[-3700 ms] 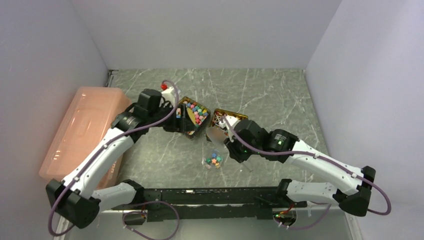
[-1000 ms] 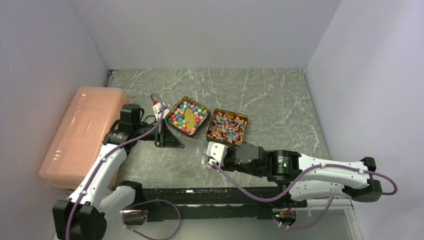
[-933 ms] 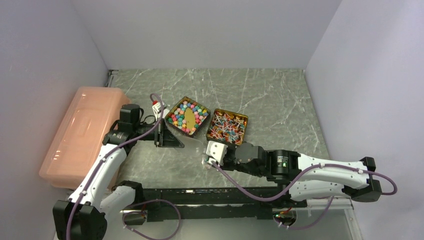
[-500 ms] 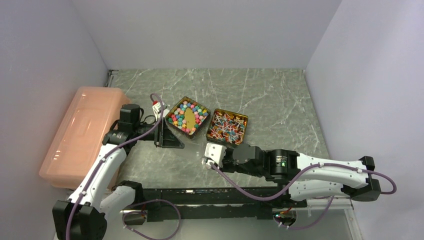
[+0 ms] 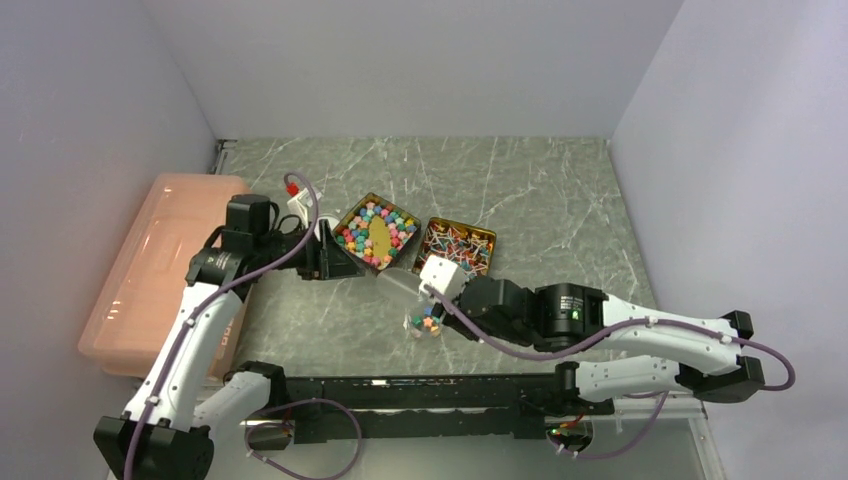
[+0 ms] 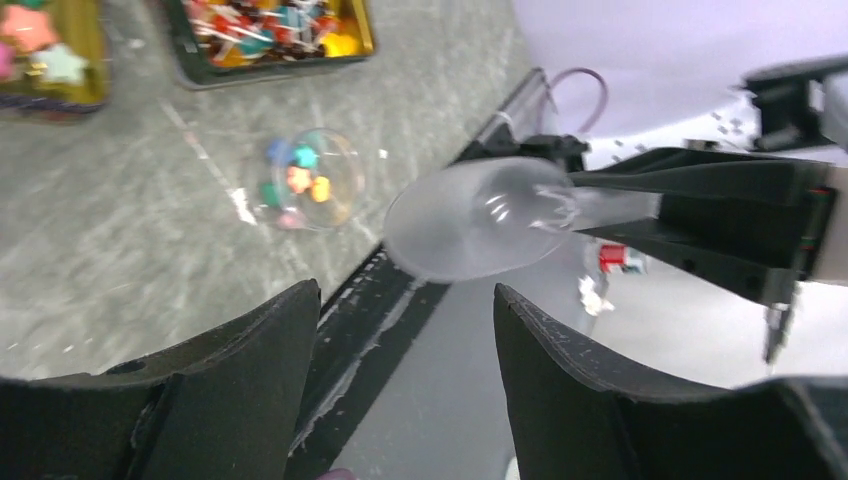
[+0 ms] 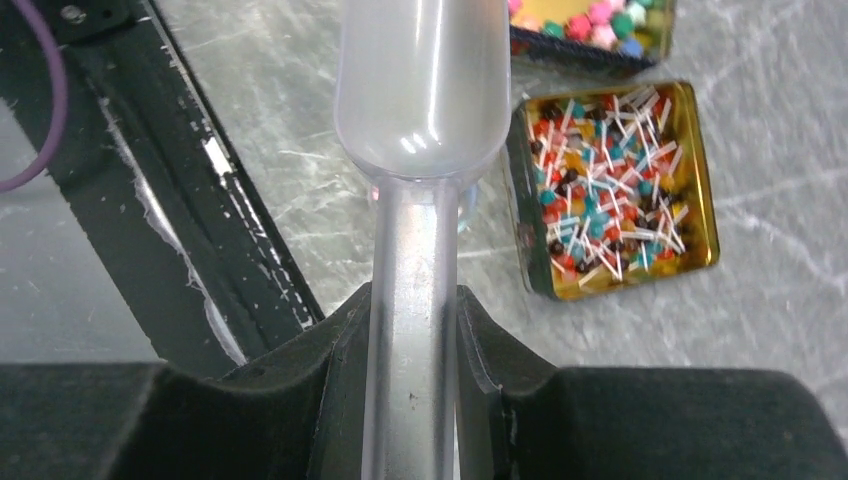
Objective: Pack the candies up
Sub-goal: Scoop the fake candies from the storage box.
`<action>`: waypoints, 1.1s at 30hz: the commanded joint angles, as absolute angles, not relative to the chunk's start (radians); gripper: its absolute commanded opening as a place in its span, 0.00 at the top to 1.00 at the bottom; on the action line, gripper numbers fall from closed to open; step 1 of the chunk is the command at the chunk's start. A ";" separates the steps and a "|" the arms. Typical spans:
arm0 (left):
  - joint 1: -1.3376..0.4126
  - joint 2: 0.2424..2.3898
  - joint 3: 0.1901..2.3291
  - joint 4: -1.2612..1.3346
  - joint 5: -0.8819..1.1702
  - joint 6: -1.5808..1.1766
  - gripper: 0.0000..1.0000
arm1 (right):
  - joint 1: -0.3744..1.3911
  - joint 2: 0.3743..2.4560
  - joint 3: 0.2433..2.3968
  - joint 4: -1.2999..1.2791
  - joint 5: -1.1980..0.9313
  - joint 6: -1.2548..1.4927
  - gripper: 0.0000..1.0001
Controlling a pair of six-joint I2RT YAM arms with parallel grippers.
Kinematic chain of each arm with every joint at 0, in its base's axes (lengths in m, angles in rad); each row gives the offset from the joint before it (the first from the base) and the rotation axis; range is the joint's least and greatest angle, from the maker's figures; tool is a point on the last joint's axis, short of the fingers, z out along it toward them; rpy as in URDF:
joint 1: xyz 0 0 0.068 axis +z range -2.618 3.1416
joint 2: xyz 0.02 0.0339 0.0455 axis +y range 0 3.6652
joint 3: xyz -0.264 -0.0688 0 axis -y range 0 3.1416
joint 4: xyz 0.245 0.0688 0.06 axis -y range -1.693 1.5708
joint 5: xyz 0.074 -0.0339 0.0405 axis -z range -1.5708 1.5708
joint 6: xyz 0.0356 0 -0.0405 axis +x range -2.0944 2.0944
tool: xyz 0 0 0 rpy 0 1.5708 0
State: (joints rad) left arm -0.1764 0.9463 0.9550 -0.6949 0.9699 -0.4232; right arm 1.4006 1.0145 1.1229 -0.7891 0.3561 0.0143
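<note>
right jaws clenched on clear spoon [image 7: 420, 90], left jaws released, candies [image 5: 426, 322] in jar [image 6: 345, 175] near table [image 5: 560, 200] front edge

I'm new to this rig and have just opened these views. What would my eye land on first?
Two gold tins at mid-table draw the eye: the left tin with multicoloured candies, the right tin with candies on thin white sticks. Just in front, the right gripper grips a clear spoon near a small jar holding a few candies.
</note>
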 commanded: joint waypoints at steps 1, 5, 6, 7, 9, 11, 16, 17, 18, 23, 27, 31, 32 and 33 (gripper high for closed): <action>-0.178 0.924 1.017 -0.823 0.728 -0.316 0.30 | 1.328 1.059 1.255 -0.968 0.428 0.201 1.00; -0.178 0.902 1.043 -0.857 0.639 -0.272 0.29 | 1.133 1.089 1.312 -1.058 0.320 0.241 1.00; -0.178 0.896 1.042 -0.860 0.627 -0.264 0.29 | 1.097 1.095 1.318 -1.071 0.304 0.242 1.00; -0.178 0.890 1.040 -0.860 0.617 -0.257 0.29 | 1.063 1.106 1.328 -1.088 0.293 0.242 1.00; -0.178 0.883 1.034 -0.863 0.597 -0.242 0.28 | 1.004 1.134 1.349 -1.120 0.272 0.245 1.00; -0.179 0.876 1.023 -0.864 0.577 -0.230 0.28 | 0.951 1.163 1.367 -1.148 0.241 0.245 1.00; -0.197 0.859 0.999 -0.850 0.563 -0.221 0.28 | 0.827 1.239 1.430 -1.212 0.126 0.243 1.00; -0.215 0.860 1.008 -0.856 0.546 -0.217 0.28 | 0.804 1.257 1.446 -1.228 0.102 0.245 1.00; -0.236 0.864 1.017 -0.864 0.526 -0.212 0.28 | 0.785 1.279 1.463 -1.253 0.087 0.248 1.00; -0.348 0.880 1.052 -0.882 0.440 -0.197 0.29 | 0.721 1.358 1.505 -1.334 0.042 0.266 1.00; -0.416 0.893 1.069 -0.895 0.399 -0.189 0.29 | 0.690 1.418 1.512 -1.400 0.059 0.281 1.00; -0.463 0.891 1.063 -0.893 0.396 -0.187 0.29 | 0.661 1.448 1.519 -1.424 0.049 0.279 1.00; -0.472 0.888 1.061 -0.891 0.396 -0.189 0.29 | 0.657 1.458 1.523 -1.431 0.050 0.279 1.00; -0.478 0.884 1.057 -0.888 0.395 -0.191 0.29 | 0.653 1.468 1.528 -1.433 0.057 0.281 1.00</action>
